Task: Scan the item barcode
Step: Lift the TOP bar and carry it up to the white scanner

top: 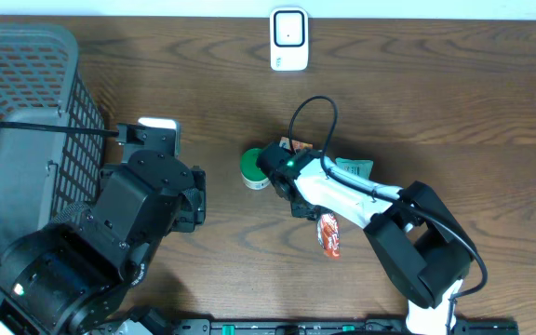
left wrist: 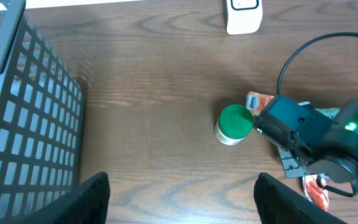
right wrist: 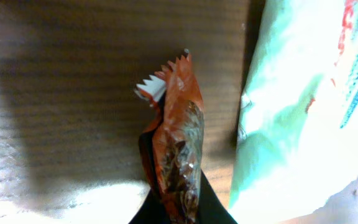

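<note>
An orange-brown snack packet (right wrist: 178, 118) with a serrated top edge stands pinched between the dark jaws of my right gripper (right wrist: 179, 202), which is shut on it. From overhead that gripper (top: 289, 170) is at mid-table, and the packet (top: 298, 144) sticks out on its near side. The white barcode scanner (top: 288, 39) stands at the table's far edge, well apart from the packet. My left gripper (left wrist: 182, 205) hangs open over bare wood with nothing between its fingers (left wrist: 86, 198).
A green-lidded jar (top: 253, 168) sits just left of the right gripper. A pale teal packet (top: 355, 168) lies to its right. A grey mesh basket (top: 26, 102) fills the left side.
</note>
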